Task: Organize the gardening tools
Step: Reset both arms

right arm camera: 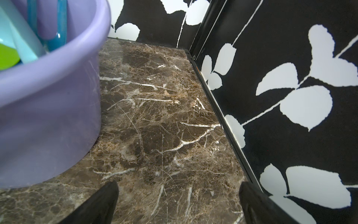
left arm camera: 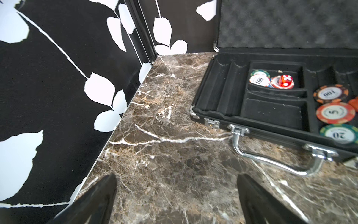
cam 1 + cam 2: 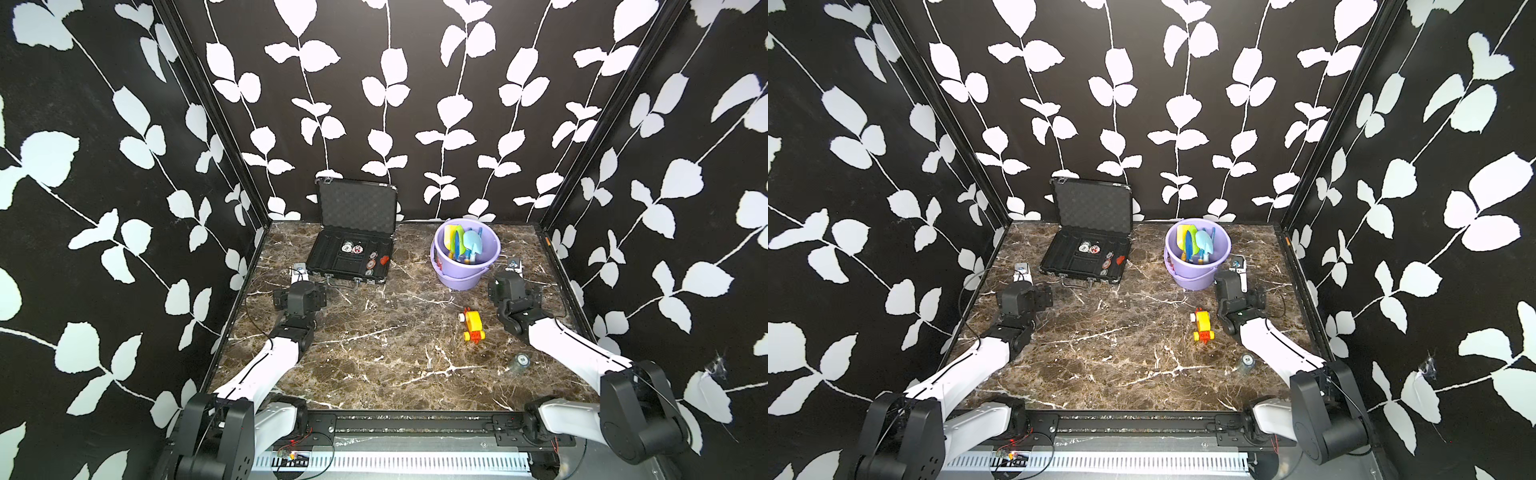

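The gardening tools [image 3: 462, 243] [image 3: 1196, 244] stand bunched inside a lilac bucket [image 3: 461, 279] [image 3: 1194, 279] at the back right, in both top views. A yellow shovel [image 3: 450, 235] and a light-blue shovel [image 3: 473, 241] show among them. In the right wrist view the bucket's wall [image 1: 48, 116] is close by, holding a light-blue tool [image 1: 21, 44], a green one [image 1: 7, 56] and a blue handle [image 1: 62, 19]. My right gripper [image 1: 178, 188] [image 3: 514, 268] is open and empty beside the bucket. Near the black case, my left gripper [image 2: 177, 182] [image 3: 300, 277] is open over bare marble.
An open black case [image 3: 332, 266] [image 2: 213, 81] with poker chips and a red die lies at the back left, its metal handle [image 2: 271, 161] toward my left gripper. A yellow-and-red toy vehicle [image 3: 473, 325] and a small clear jar with a round lid [image 3: 521, 360] lie front right. Patterned walls close three sides.
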{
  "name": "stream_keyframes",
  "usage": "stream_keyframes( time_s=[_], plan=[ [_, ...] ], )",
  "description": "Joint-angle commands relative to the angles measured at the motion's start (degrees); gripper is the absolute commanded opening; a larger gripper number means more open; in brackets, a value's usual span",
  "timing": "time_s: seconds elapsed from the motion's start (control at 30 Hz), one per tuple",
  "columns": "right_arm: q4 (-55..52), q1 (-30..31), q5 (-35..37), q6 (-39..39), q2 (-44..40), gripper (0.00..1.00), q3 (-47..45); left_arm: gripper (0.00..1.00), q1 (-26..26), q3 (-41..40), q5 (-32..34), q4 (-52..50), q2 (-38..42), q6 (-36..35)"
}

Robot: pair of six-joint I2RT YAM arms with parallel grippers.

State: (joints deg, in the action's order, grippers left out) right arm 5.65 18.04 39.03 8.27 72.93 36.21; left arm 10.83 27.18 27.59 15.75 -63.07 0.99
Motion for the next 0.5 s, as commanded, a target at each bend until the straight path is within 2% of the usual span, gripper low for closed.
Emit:
stream_keyframes(
  time_s=[0.0, 0.3, 0.47],
  plan=[
    [6.5, -0.2, 1.0, -4.6, 0.5, 0.99, -2.1, 0.99, -1.3, -1.1, -2.2, 5.4, 0.3, -1.6],
    [23.9, -0.2, -5.5, -15.8, 0.4, 0.99, -10.1, 0.99, -3.8, -2.9, -8.3, 12.0, -3.5, -7.1],
    [32.3, -0.7, -9.2, -17.7, 2.2, 0.99, -13.3, 0.99, -4.9, -5.0, -12.4, 18.6, -7.1, -7.3]
  ],
)
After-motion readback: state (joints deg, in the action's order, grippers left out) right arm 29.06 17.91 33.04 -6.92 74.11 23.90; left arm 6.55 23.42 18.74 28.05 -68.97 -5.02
